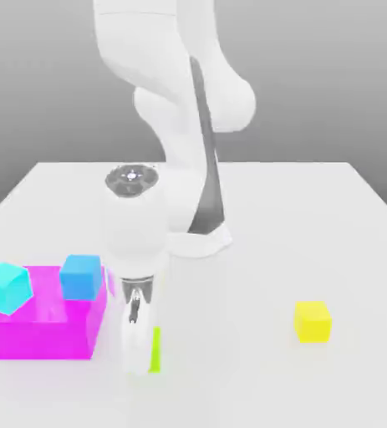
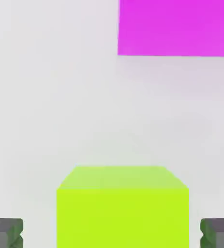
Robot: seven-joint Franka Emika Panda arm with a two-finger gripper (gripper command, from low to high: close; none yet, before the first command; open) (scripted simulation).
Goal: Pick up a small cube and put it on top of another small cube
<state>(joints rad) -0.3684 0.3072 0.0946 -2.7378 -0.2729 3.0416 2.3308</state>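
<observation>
the fingers are seen apart in the hand view, one dark pad at each side of the lime-green cube, with a clear strip of white tabletop showing between each pad and the cube's sides, so no contact is made. the lime-green cube is set squarely between them and rests on the tabletop. in the exterior view the gripper is pointed straight down at the near part of the tabletop, and only a thin sliver of the lime-green cube is seen past the white finger, on the exterior view's right of it. just beside the gripper, on the exterior view's left, the large magenta block is found resting on the tabletop; in the hand view the magenta block is seen apart from the lime-green cube, with bare tabletop between them. two smaller cubes are carried on the magenta block: the light cyan cube is perched tilted at its edge on the exterior view's left, and the deeper sky-blue cube is set on its top toward the exterior view's right, near the arm's wrist. the two are kept apart from each other. the pure yellow cube is found alone on the tabletop, well apart on the exterior view's right. the white arm is raised behind the gripper from its base at the middle of the tabletop.
</observation>
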